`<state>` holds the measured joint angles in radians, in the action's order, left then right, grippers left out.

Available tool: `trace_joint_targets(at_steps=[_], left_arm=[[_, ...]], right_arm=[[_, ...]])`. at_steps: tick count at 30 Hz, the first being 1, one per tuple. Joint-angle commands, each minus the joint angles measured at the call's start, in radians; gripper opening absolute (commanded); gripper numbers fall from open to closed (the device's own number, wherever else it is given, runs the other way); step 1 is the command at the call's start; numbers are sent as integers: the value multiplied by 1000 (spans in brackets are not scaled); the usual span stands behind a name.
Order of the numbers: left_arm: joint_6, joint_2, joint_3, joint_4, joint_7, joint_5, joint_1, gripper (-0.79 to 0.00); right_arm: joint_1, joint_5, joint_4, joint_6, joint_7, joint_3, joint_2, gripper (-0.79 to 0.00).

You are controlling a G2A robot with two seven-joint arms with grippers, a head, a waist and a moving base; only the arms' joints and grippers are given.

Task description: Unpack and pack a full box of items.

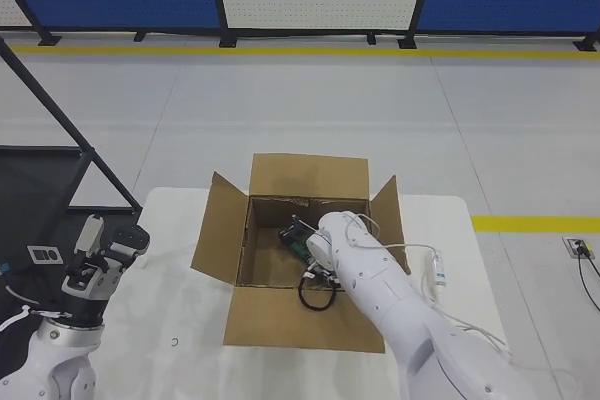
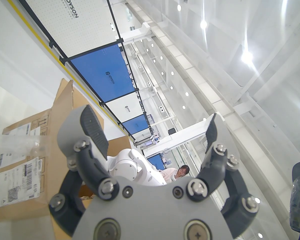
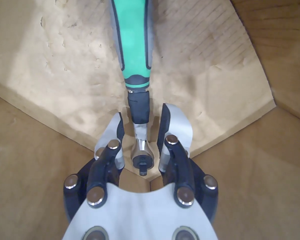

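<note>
An open cardboard box (image 1: 280, 320) stands in the middle of the white table (image 1: 170, 300), all flaps folded outward. My right arm goes down into it. On the box floor lies a ratchet wrench (image 3: 133, 33) with a green and grey handle, a black collar and a steel head. My right gripper (image 3: 142, 116) is open and straddles the wrench's neck, one finger (image 3: 172, 123) on each side with a small gap. The wrench's dark end (image 1: 294, 236) peeks out beside the arm. My left gripper (image 2: 152, 123) is open, holds nothing and points upward, over the table's left edge (image 1: 130, 240).
The box's outer wall with paper labels (image 2: 17, 178) is near my left gripper. A black frame (image 1: 40, 120) stands left of the table. A loose cable (image 1: 435, 268) hangs off the right arm, over the table right of the box.
</note>
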<state>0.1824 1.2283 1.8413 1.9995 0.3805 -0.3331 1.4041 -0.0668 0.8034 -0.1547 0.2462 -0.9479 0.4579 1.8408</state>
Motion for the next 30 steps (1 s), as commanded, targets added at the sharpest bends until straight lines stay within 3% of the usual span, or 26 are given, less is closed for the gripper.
trace_joint_targets(at_steps=[1, 3, 4, 5, 9, 12, 19, 30], left_arm=[[0, 0, 0, 0, 0, 0, 0, 0], [0, 0, 0, 0, 0, 0, 0, 0], [0, 0, 0, 0, 0, 0, 0, 0], [0, 0, 0, 0, 0, 0, 0, 0], [0, 0, 0, 0, 0, 0, 0, 0], [0, 0, 0, 0, 0, 0, 0, 0], [0, 0, 0, 0, 0, 0, 0, 0], [0, 0, 0, 0, 0, 0, 0, 0]], right_arm=[[0, 2, 0, 0, 1, 2, -1, -763], [2, 3, 0, -4, 3, 5, -2, -650], [2, 4, 0, -5, 4, 5, -2, -508], [2, 5, 0, -5, 5, 7, -3, -449], [5, 5, 1, 1, 7, 13, -5, -369], [6, 3, 1, 8, 8, 18, -6, -231], [9, 5, 1, 25, 8, 26, -8, -222], [2, 10, 3, 35, 9, 31, -9, -357]])
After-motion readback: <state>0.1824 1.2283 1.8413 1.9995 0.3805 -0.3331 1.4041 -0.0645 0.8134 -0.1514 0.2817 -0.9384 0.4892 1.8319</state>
